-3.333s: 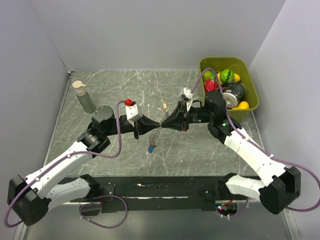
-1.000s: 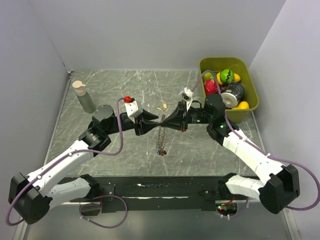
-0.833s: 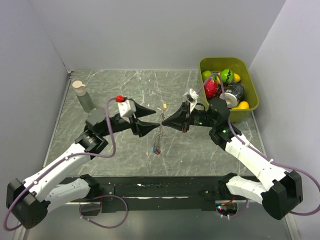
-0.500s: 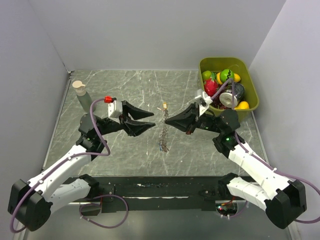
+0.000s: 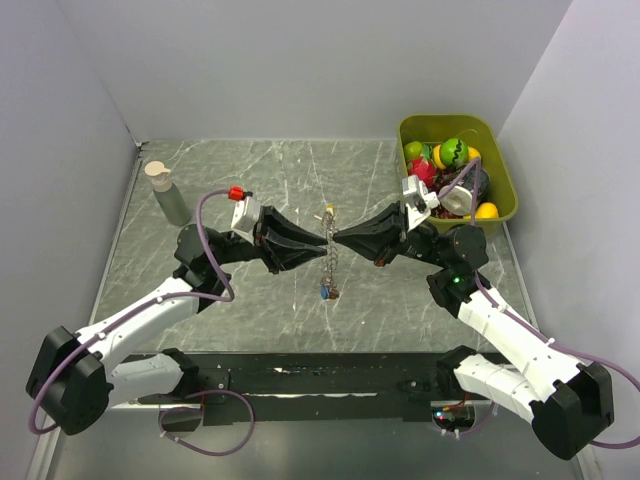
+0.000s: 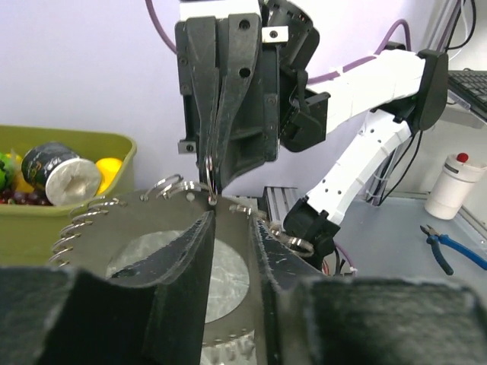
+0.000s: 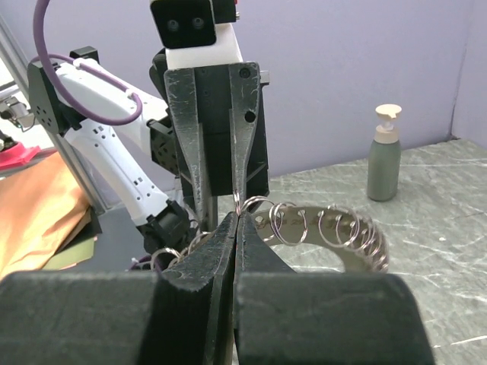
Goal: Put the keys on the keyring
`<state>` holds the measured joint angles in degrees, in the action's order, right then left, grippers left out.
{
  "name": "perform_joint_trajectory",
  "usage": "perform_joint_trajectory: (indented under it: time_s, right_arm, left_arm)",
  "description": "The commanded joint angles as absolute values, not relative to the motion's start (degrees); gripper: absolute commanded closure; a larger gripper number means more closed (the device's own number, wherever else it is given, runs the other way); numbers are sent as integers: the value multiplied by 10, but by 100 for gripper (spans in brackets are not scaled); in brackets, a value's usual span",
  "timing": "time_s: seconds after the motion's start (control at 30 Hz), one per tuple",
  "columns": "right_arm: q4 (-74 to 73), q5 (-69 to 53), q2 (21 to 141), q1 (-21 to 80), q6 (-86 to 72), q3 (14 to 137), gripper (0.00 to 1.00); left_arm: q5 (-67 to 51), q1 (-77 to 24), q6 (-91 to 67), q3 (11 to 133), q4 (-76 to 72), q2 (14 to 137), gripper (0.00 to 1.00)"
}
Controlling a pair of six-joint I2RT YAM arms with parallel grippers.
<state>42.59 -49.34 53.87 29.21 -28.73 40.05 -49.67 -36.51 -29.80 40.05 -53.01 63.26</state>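
The keyring (image 5: 328, 265) is a flat metal ring plate fringed with small silvery split rings. It hangs upright and edge-on between both grippers over the middle of the table. A blue key (image 5: 326, 292) dangles at its lower end. My right gripper (image 7: 237, 217) is shut on one small split ring at the plate's top edge (image 7: 320, 229). My left gripper (image 6: 232, 217) faces it with its jaws a little apart, fingertips against the plate's face (image 6: 152, 220), gripping nothing. A tan key (image 5: 328, 211) lies on the table behind the ring.
A green bin (image 5: 500, 205) with toy fruit and a can stands at the back right, close behind my right arm. A soap bottle (image 5: 168, 193) stands at the back left. Grey walls enclose the table on three sides.
My left gripper, which had let go and pulled back wide open, has moved right again to the keyring with its jaws narrowed. The right gripper still holds the hanging ring.
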Motion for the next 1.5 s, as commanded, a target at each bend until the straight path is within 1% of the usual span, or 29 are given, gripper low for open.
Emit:
perform_joint_trajectory:
  time_s: [0.0, 0.13, 0.43, 0.47, 0.53, 0.73, 0.93, 0.97, 1.0, 1.03, 1.07, 1.1, 1.17, 1.2, 1.23, 1.27, 1.3, 1.37, 1.4, 1.47]
  right_arm:
    - [470, -479, 526, 290, -289, 402, 100]
    - [467, -479, 526, 290, -288, 400, 100]
    - [459, -481, 526, 290, -285, 401, 100]
    - [460, -481, 526, 290, -286, 401, 100]
    - [461, -482, 530, 291, -287, 400, 100]
    - [457, -484, 535, 291, -287, 401, 100]
    - [427, -487, 543, 291, -281, 409, 100]
    - [425, -488, 543, 291, -280, 408, 97]
    - [418, -490, 544, 291, -280, 410, 85]
    - [410, -489, 543, 291, -277, 411, 79]
    - [402, -482, 542, 290, -270, 414, 71]
    - [392, -477, 537, 290, -259, 415, 57]
    - [367, -470, 532, 289, -246, 422, 46]
    - [342, -455, 527, 287, -213, 430, 39]
    - [287, -443, 524, 284, -197, 438, 36]
    - [275, -433, 520, 280, -187, 446, 33]
    - [272, -427, 515, 275, -179, 447, 27]
    - [265, -423, 515, 261, -178, 454, 23]
    - [261, -419, 521, 258, -178, 458, 17]
    - [242, -394, 540, 251, -183, 470, 12]
  left_arm:
    - [-498, -369, -321, 432, -584, 642, 68]
    - [-485, -370, -316, 435, -582, 645, 68]
    - [-487, -373, -313, 453, -575, 664, 73]
    - [-488, -374, -310, 454, -571, 665, 77]
    - [-490, -376, -301, 461, -556, 669, 80]
    - [-497, -381, -294, 468, -553, 672, 99]
    - [-478, -381, -258, 457, -517, 652, 99]
    - [-469, -381, -246, 453, -504, 642, 99]
    - [-452, -380, -234, 451, -472, 635, 99]
    - [-438, -381, -204, 450, -449, 628, 99]
    - [-426, -380, -186, 450, -427, 614, 99]
    - [-401, -381, -170, 448, -407, 608, 99]
    - [-382, -381, -121, 444, -353, 590, 99]
    - [-359, -381, -106, 441, -336, 583, 99]
    - [-351, -381, -74, 439, -306, 576, 99]
    - [-341, -381, -61, 438, -288, 564, 99]
    - [-332, -381, -48, 437, -271, 556, 99]
    - [-309, -380, -18, 433, -231, 538, 99]
    - [-302, -380, -8, 432, -222, 533, 99]
    - [-287, -381, 16, 428, -195, 518, 99]
